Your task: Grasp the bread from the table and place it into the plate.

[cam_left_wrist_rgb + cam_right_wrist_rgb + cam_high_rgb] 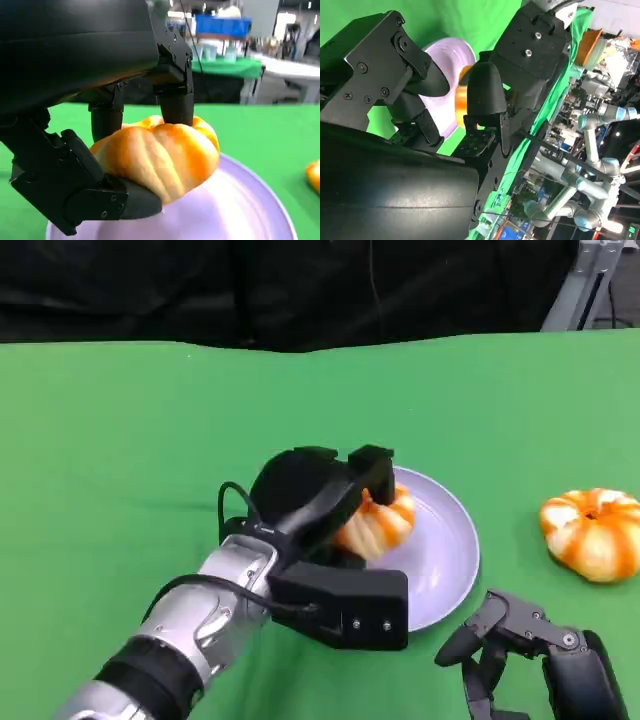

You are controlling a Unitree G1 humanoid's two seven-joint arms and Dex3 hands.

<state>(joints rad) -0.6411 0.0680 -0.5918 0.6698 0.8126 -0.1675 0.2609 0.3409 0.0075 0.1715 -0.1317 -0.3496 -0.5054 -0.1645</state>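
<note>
Step in hand: the placing step; the left robot hand (pixel 335 502) is letting go of the pumpkin-shaped bread roll (pixel 375 522) over the lilac plate (pixel 452 558).
Left robot hand: it is opening to let go of the roll, with fingers (pixel 176 102) still at its top and the thumb at its lower side (the left wrist view is showing this plainly).
Bread roll: it is sitting over the plate's 10 o'clock part in the head view; whether its underside is touching the plate I cannot tell, though it is looking just above it.
Plate: it is lying on the green desk (pixel 120 440) near the centre.
Second roll: another orange-and-white bread roll (pixel 593 532) is lying on the desk at about 3 o'clock from the plate, well apart from it.
Right robot hand: the right robot hand (pixel 515 650) is waiting low at about 5 o'clock from the plate, holding nothing, with fingers loosely bent and apart.
Next move: likely spreading the fingers further, then lifting away without dragging the roll off the plate.
</note>
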